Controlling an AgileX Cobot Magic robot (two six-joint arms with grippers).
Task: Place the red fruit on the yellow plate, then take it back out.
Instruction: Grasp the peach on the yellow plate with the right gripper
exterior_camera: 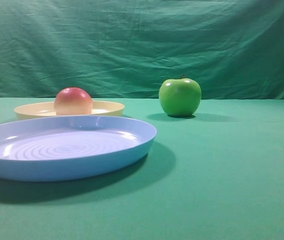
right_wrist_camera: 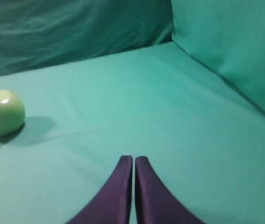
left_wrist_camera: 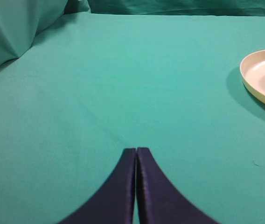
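Light-blue plate [exterior_camera: 107, 155] seen nearest, left. Red fruit [exterior_camera: 73, 101] seated on yellow plate [exterior_camera: 107, 107] behind it. Left gripper [left_wrist_camera: 136, 150] pressed shut, empty; fruit lies to its far right, nearer this arm. Right gripper [right_wrist_camera: 133, 158] shut, empty, beside green apple [right_wrist_camera: 2, 112].

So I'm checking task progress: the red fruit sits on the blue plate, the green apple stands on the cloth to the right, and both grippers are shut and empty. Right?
Not quite. The red fruit sits on the yellow plate, behind the blue plate, as the exterior high view shows. The rest holds: the green apple stands on the cloth to the right, and the left gripper and right gripper are shut and empty.
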